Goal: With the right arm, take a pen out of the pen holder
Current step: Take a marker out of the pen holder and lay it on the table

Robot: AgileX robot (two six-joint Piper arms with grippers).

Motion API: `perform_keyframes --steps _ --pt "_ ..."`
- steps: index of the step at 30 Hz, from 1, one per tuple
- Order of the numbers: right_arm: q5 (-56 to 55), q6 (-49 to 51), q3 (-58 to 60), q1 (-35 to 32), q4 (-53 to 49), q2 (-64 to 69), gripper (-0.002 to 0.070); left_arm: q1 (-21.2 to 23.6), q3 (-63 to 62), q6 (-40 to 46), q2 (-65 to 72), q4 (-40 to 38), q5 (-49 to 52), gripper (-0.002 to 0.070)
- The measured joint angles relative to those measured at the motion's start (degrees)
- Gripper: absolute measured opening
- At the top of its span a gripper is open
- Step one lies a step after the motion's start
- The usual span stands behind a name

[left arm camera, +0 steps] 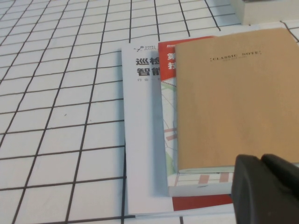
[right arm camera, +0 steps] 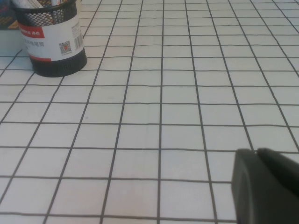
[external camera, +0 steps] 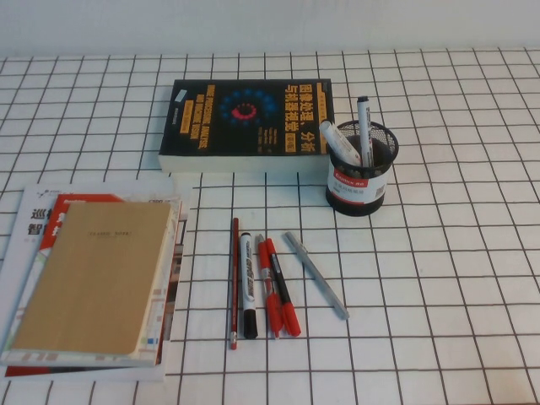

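Desk (external camera: 439,278) covered in a white, black-lined grid, seen from the robot's side. The pen holder (external camera: 361,173), a black mesh cup with a white and red label, stands upright toward the far edge, right of centre. Two markers (external camera: 364,126) stick out of its mouth, one grey-capped and nearly vertical, the other white and leaning toward the left edge. Just beside the holder, on its left, lies a dark book (external camera: 249,125), flat, cover up.

Toward the near edge, around the centre, loose pens (external camera: 274,287) lie side by side: a red pencil, a white marker with a black cap, two red pens and a grey pen set at a slant. At the near left corner, a tan notebook (external camera: 97,278) tops a stack of printed booklets (left arm camera: 142,140).

Neither arm appears in the high view. The right gripper (right arm camera: 257,156) hangs over bare grid, well apart from the pen holder; its jaws are pressed together and hold nothing. The left gripper (left arm camera: 260,161) hangs above one corner of the tan notebook; its jaws meet with no visible gap, empty.
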Motion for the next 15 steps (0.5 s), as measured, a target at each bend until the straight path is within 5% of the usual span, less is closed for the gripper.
perform_keyframes --steps 15 --pt "0.11 0.00 0.00 0.00 0.62 0.00 -0.0015 0.00 0.00 0.00 0.00 0.00 0.00 -0.0004"
